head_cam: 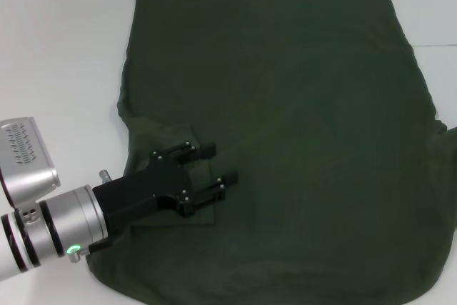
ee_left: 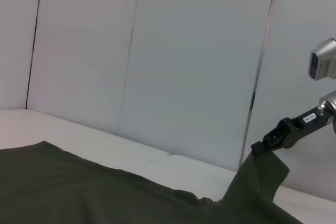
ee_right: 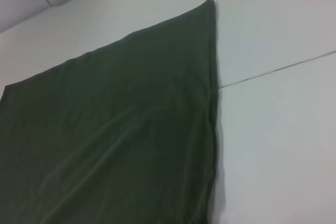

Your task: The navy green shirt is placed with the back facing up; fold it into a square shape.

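The navy green shirt [head_cam: 300,126] lies spread flat on the white table, plain side up. Its left sleeve [head_cam: 187,201] is folded inward onto the body. My left gripper [head_cam: 218,166] hovers over that folded sleeve, its two black fingers apart with nothing held between them. My right gripper [ee_left: 260,148] does not show in the head view. The left wrist view shows it far off, shut on a corner of the shirt [ee_left: 260,182] that it holds pulled up off the table. In the right wrist view, the shirt's hem corner [ee_right: 209,4] lies flat.
The white table [head_cam: 64,48] runs around the shirt on the left and at the back. A seam between table panels [ee_right: 278,69] crosses the surface beside the shirt's edge. White wall panels [ee_left: 184,66] stand behind the table.
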